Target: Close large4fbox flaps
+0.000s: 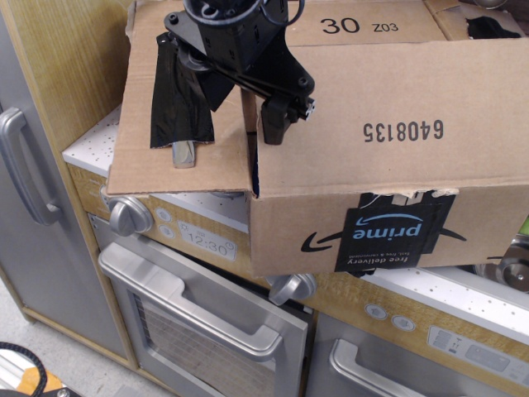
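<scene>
The large4fbox (314, 223) is a brown cardboard box with black "prime" tape on its front, standing on a toy kitchen counter. Its front flap (397, 124), printed "6408135", lies folded over the opening and hides the contents. The back flap (355, 29), printed "30 Z03", lies flat behind it. The left flap (140, 157) hangs outward with a utensil handle (183, 154) stuck on by black tape. The right flap (488, 25) shows at the top right with black tape. My black gripper (244, 107) hovers over the box's left front corner, jaws apart and empty, one fingertip (275, 128) at the front flap's left end.
The box overhangs the speckled white counter (91, 141) of a toy kitchen. Below are knobs (128, 215), a clock display and an oven door with a metal handle (190, 310). A grey fridge door with a handle (21, 165) stands at the left. A metal pot (512, 269) sits at the right.
</scene>
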Robot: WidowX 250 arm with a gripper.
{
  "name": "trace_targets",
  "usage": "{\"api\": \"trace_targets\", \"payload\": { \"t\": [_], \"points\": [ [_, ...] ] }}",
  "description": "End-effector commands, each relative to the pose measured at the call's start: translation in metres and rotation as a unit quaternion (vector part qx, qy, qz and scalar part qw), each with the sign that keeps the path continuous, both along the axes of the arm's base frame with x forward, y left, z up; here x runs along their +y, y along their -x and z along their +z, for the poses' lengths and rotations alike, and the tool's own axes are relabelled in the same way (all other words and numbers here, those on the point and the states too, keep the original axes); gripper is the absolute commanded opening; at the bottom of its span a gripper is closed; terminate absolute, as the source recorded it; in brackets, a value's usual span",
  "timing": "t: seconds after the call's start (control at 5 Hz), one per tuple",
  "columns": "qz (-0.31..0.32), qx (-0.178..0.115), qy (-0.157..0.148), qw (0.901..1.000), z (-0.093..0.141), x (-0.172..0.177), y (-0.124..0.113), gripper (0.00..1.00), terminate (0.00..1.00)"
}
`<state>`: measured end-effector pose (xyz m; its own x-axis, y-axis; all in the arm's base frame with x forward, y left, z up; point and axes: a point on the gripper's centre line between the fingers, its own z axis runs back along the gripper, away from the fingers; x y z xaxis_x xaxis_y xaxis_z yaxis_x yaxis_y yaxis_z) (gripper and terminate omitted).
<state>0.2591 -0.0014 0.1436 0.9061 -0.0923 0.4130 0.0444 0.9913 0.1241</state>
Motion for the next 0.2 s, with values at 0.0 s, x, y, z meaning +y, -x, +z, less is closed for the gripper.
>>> {"api": "trace_targets", "payload": {
  "t": [0.0],
  "points": [
    [-0.004, -0.008, 0.013, 0.9999, -0.0189, 0.0061, -0.0142, 1.00, 1.00]
  ]
}}
